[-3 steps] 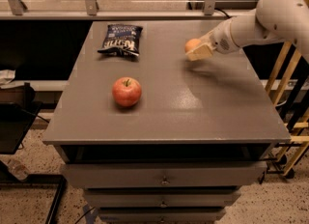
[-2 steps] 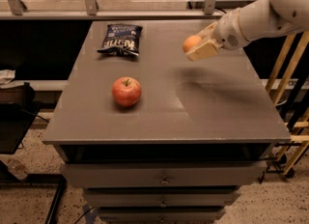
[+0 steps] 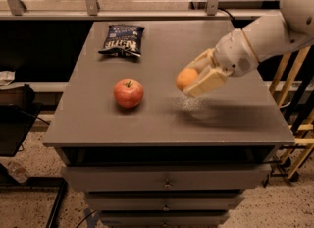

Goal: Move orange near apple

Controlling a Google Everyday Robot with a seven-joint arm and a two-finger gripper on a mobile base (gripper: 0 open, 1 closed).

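Observation:
The red apple [image 3: 128, 93] with a short stem stands on the grey table [image 3: 162, 119], left of centre. The small round orange [image 3: 186, 79] is held between the cream fingers [image 3: 206, 82] of my gripper [image 3: 192, 78], which is shut on it. The gripper holds the orange a little above the table top, to the right of the apple with a gap between them. The white arm [image 3: 265, 38] reaches in from the upper right. A shadow lies on the table under the gripper.
A dark chip bag [image 3: 122, 40] lies at the table's back left. The table has drawers [image 3: 167, 183] below its front edge. A rail [image 3: 147, 13] runs behind the table. Wooden frames [image 3: 299, 124] stand at the right.
The gripper has carried the orange from the back right of the table forward and left, toward the apple. The apple and the chip bag have not moved.

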